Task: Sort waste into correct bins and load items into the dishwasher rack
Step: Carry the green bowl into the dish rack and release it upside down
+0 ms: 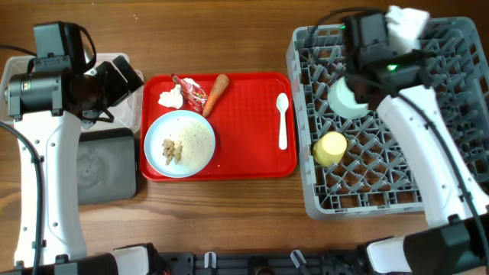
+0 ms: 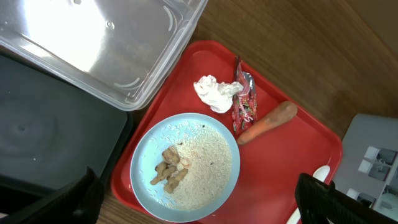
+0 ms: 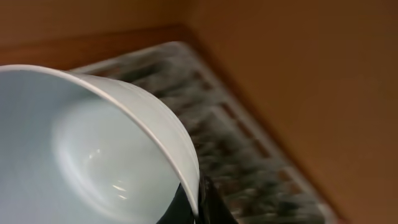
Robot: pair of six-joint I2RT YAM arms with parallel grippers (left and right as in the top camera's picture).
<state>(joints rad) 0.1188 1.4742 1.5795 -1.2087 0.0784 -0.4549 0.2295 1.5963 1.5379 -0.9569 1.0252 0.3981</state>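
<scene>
**Where things sat on my table**

I saw the serving tray (image 1: 252,153) mid-table, carrying the plate (image 1: 154,127) of rice (image 1: 195,141). The tissue (image 1: 170,98), wrapper (image 1: 191,92) and carrot piece (image 1: 215,93) lay behind the plate, and the spoon (image 1: 282,121) to its right. The rack (image 1: 367,191) stood on the right with the cup (image 1: 331,148) in it and the bowl (image 1: 348,103) behind the cup. The tub (image 1: 15,69) and shallow tray (image 1: 103,164) lay on the left.

Green bowl (image 1: 345,105) half under right arm (image 1: 416,114); held white bowl cut by left edge in wrist view, rack (image 3: 249,155) blurred. Tub (image 1: 11,70) mostly under left arm (image 1: 53,88). Spoon (image 2: 321,173) shows in full.

On the wooden table (image 1: 229,214) we see: red tray (image 1: 248,122), centre; grey rack (image 1: 382,179), 3 o'clock; clear tub (image 2: 93,43), 10 o'clock; black tray (image 1: 107,164), 9 o'clock.
</scene>
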